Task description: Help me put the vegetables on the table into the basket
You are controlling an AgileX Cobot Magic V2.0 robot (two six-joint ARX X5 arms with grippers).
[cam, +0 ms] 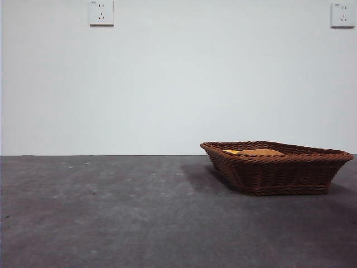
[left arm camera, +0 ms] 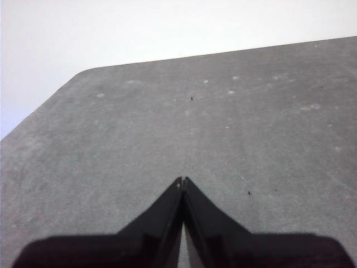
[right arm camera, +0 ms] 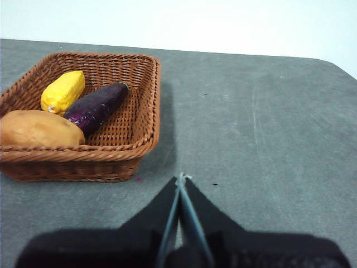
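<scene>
The brown wicker basket (right arm camera: pixel 139 106) holds all three vegetables: the yellow corn cob (right arm camera: pixel 62 91), the dark purple eggplant (right arm camera: pixel 96 106) beside it, and the tan-orange potato (right arm camera: pixel 38 130) against the near rim. In the front view the basket (cam: pixel 279 170) stands at the right on the table (cam: pixel 111 212), with only the top of the potato (cam: pixel 261 152) and a bit of the corn showing over its rim. My right gripper (right arm camera: pixel 181 177) is shut and empty, a little away from the basket's side. Over bare table near a rounded corner, my left gripper (left arm camera: pixel 182 180) is shut and empty.
A white wall with two sockets (cam: pixel 101 12) stands behind the table. The table's far edge and a rounded corner (left arm camera: pixel 83 75) show in the left wrist view.
</scene>
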